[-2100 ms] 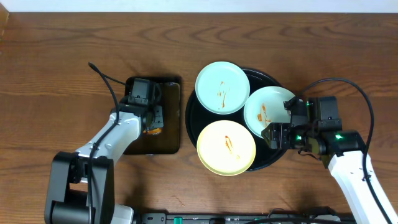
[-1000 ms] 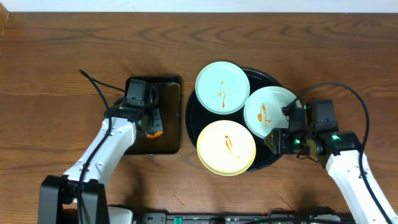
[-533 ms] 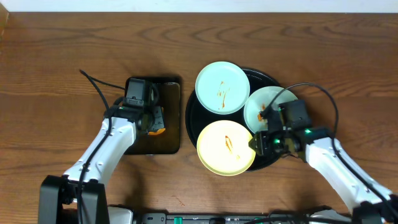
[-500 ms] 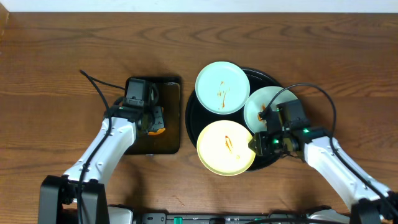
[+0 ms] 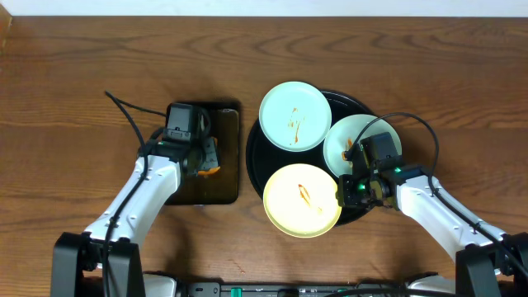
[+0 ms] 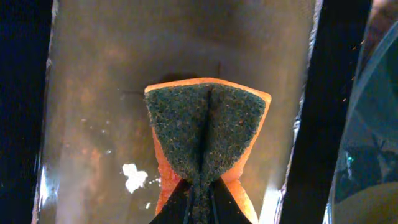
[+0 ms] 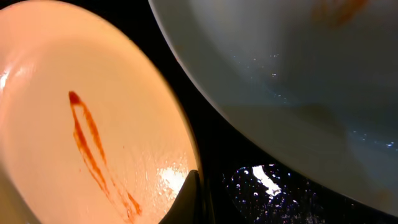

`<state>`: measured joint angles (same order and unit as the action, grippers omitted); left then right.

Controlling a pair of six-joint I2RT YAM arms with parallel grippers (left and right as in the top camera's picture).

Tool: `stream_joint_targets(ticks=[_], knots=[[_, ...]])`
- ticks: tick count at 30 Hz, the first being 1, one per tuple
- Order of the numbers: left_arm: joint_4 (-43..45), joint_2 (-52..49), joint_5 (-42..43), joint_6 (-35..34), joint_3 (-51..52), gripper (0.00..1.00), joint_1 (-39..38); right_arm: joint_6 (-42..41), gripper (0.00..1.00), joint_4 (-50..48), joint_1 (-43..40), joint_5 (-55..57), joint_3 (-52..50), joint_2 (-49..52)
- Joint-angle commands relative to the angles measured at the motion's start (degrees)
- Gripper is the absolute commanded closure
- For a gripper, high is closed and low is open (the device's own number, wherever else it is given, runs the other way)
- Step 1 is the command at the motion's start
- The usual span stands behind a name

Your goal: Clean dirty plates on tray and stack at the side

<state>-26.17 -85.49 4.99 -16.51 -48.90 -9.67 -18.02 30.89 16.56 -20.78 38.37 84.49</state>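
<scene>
Three plates lie on the round black tray (image 5: pixel 252 162): a mint-blue plate (image 5: pixel 295 115) at the back, a whitish plate (image 5: pixel 351 142) at the right, a pale yellow plate (image 5: pixel 302 200) in front, each with an orange-brown smear. My right gripper (image 5: pixel 341 191) is shut on the yellow plate's right rim; in the right wrist view one finger (image 7: pixel 188 198) rests on the yellow plate (image 7: pixel 81 124), with the whitish plate (image 7: pixel 298 74) just beyond. My left gripper (image 5: pixel 206 161) is shut on an orange sponge (image 6: pixel 205 137), pinched at its near end by the left gripper (image 6: pixel 200 194).
A small dark rectangular tray (image 5: pixel 186 186) lies left of the round tray, under the sponge; its wet bottom (image 6: pixel 99 93) fills the left wrist view. Bare wooden table (image 5: pixel 82 74) surrounds both trays. A black cable loops over each arm.
My right gripper slid left from the whitish plate's edge to the yellow plate's rim and shut on it. The yellow plate shifted slightly forward. The left gripper shut and rose slightly.
</scene>
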Motion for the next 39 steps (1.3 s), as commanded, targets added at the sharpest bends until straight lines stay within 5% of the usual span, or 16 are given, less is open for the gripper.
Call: stream_joint_targets(ticks=[1, 13, 25, 31, 39], knots=[[2.3, 0.8, 0.3, 0.2, -1.6, 0.92, -0.2, -0.4, 0.99, -0.6, 1.1, 1.4, -0.6, 0.2], [9.9, 15.2, -6.1, 6.6, -1.6, 0.93, -0.2, -0.8, 0.99, -3.4, 1.1, 2.8, -0.6, 0.2], [16.2, 16.4, -8.1, 6.6, -1.6, 0.93, -0.2, -0.8, 0.99, -3.4, 1.1, 2.8, -0.6, 0.2], [14.8, 16.3, -8.0, 5.9, -1.6, 0.93, -0.2, -0.8, 0.99, -3.4, 1.1, 2.8, -0.6, 0.2], [2.4, 10.4, -7.3, -4.2, -1.6, 0.93, -0.2, -0.8, 0.99, -3.1, 1.1, 2.0, -0.6, 0.2]])
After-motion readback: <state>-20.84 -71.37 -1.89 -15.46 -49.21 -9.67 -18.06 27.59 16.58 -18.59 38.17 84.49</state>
